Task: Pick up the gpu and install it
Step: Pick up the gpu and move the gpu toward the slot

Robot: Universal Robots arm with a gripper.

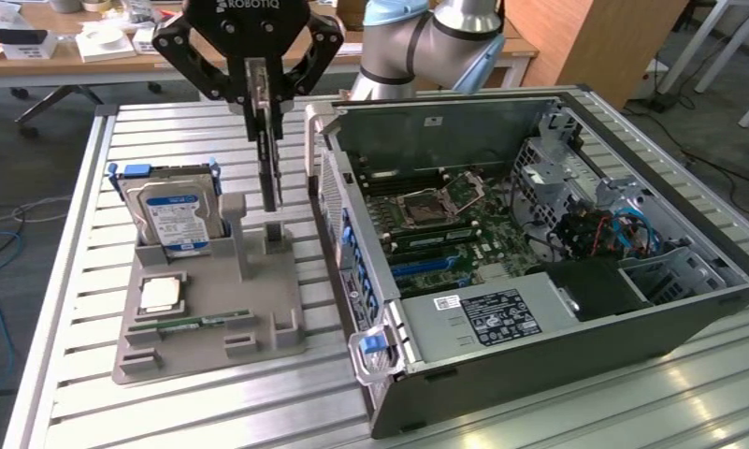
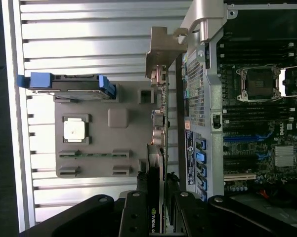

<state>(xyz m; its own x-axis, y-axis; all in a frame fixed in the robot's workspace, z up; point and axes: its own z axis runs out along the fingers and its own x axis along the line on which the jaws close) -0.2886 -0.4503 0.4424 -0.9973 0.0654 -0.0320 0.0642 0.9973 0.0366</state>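
The gpu (image 1: 269,150) hangs edge-on as a thin black blade, its lower end just above the upright slot post of the grey holder (image 1: 212,341). My gripper (image 1: 263,89) is shut on the card's upper part, a black finger on each side. In the wrist view the gpu (image 2: 160,123) runs along the holder's edge (image 2: 118,143), its silver bracket (image 2: 164,49) at the far end, with my gripper (image 2: 155,210) clamped around it. The open computer case (image 1: 673,309) stands beside the holder, motherboard (image 1: 455,220) exposed.
On the holder stand a silver hard drive with a blue-white label (image 1: 175,217), a CPU (image 1: 162,294) and a green RAM stick (image 1: 207,323). Blue slots (image 2: 242,138) show on the motherboard. The case wall (image 1: 349,253) rises close to the card. Everything rests on a slatted aluminium table (image 1: 63,281).
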